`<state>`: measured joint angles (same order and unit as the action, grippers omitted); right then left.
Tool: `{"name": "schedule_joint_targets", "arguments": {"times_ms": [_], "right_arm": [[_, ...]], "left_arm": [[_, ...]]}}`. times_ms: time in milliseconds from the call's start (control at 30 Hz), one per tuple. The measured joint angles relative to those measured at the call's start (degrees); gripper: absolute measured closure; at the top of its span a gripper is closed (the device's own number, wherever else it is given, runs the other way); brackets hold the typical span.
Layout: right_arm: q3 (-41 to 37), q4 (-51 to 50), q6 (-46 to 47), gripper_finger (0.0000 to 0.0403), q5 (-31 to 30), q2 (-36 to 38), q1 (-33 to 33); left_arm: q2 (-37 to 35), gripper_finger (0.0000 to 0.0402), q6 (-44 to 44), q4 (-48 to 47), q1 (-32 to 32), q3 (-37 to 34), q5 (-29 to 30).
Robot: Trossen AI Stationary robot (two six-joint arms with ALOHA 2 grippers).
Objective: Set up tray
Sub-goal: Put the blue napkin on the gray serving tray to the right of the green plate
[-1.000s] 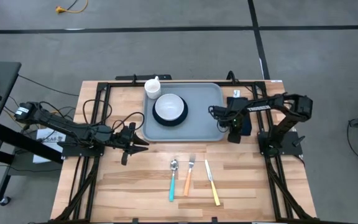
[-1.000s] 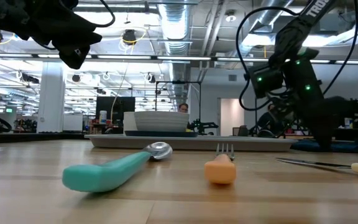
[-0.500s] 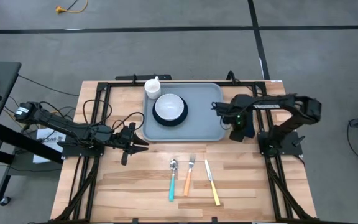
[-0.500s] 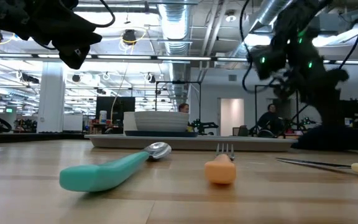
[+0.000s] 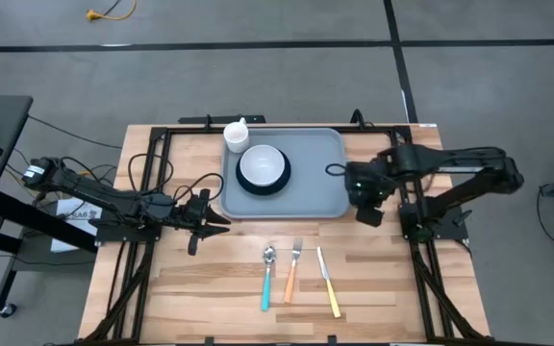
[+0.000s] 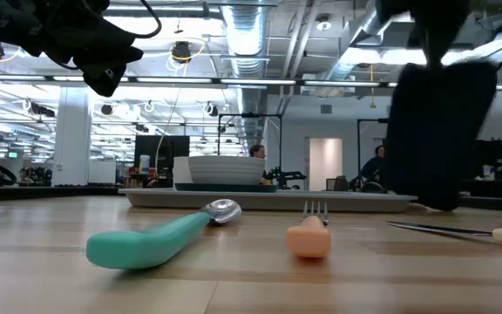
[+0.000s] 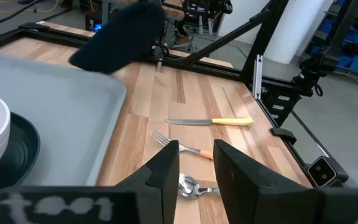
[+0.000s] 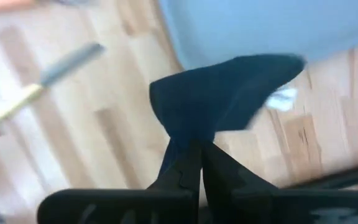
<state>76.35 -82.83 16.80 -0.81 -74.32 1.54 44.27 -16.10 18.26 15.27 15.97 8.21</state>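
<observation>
Nearest the front edge of the tabletop lie a teal-handled spoon, an orange-handled fork and a yellow-handled knife, side by side and not yet on the tray. Beyond them, toward the far edge, sits the tray, carrying a white bowl on a dark plate, with a white cup at its far left corner. Just off the tray's right edge, the right gripper is pinched tight on a dark navy napkin, lifted and hanging. The left gripper waits partly open, empty, off the tray's left edge. I judge the setup roughly half done: napkin and cutlery remain. No writing is legible.
</observation>
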Motion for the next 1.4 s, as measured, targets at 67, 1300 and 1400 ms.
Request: {"name": "schedule_joint_targets", "arguments": {"times_ms": [67,1300,1400], "right_arm": [[3.8,0.0,1.2,0.0403,-1.1,-0.2,3.2],[32.8,2.7,-30.0,0.0403,-33.7,-30.7,-26.1],[32.8,2.5,-31.7,0.0403,-29.0,-35.5,-25.2]], "left_arm": [[0.0,0.0315,0.0,0.0,0.0,0.0,0.0],[0.0,0.0315,0.9,-1.4,0.0,0.0,0.2],[0.0,0.0315,1.4,-2.1,0.0,0.0,0.2]]}}
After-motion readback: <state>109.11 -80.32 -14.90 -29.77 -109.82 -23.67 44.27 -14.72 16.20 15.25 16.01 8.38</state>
